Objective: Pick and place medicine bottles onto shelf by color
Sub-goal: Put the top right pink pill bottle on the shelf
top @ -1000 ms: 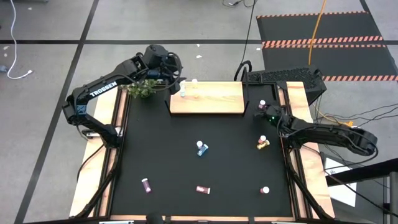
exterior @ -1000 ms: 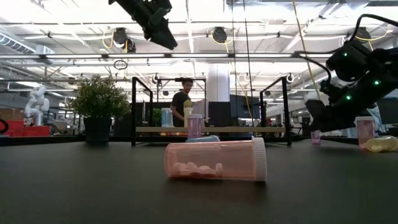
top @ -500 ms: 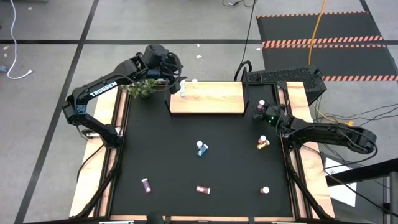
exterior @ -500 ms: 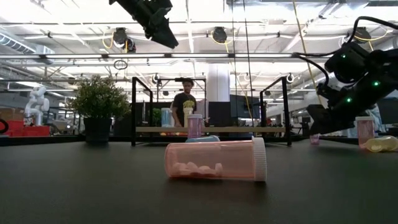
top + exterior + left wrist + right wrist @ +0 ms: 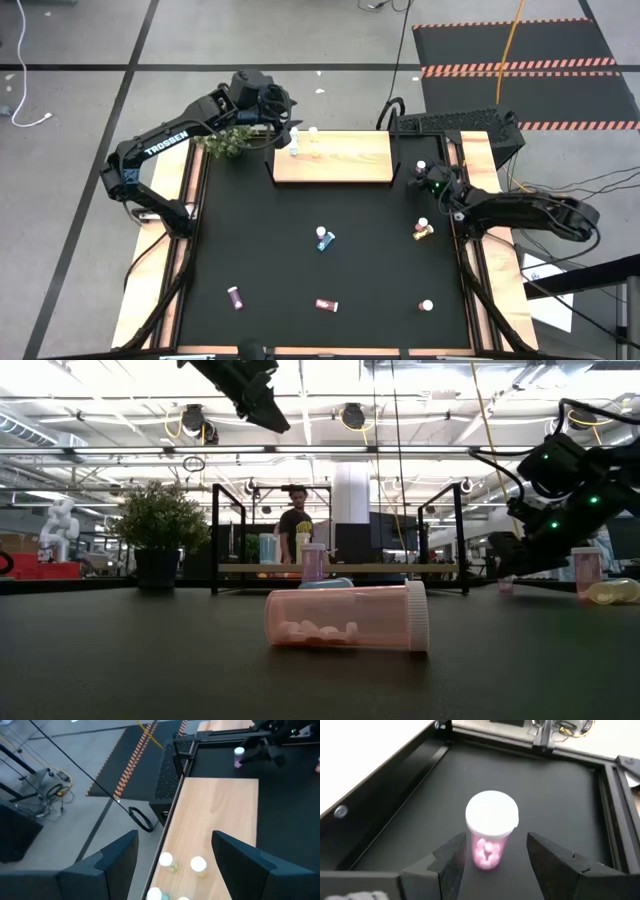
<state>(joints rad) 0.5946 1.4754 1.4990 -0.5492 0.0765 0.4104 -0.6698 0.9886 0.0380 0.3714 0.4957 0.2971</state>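
A pink medicine bottle (image 5: 491,836) with a white cap stands upright on the black table near its far right corner (image 5: 421,167). My right gripper (image 5: 495,851) is open just in front of it, one finger on each side, touching nothing. My left gripper (image 5: 175,840) hangs open high over the left end of the wooden shelf (image 5: 335,158). Several white-capped bottles (image 5: 198,865) stand there on the board. Other bottles lie on the table: a yellow one (image 5: 422,231), a blue one (image 5: 323,239), and a maroon one (image 5: 235,296) (image 5: 326,304).
A green plant (image 5: 228,141) stands by the shelf's left end, under my left arm. A white-capped bottle (image 5: 427,306) sits near the front right. A pink bottle (image 5: 345,618) lies on its side close to the low camera. A person (image 5: 296,520) stands in the room behind.
My right arm has swung a little toward the table's far edge and rolled slightly. This has brought its gripper closer around the upright pink bottle. The bottles have stayed where they were.
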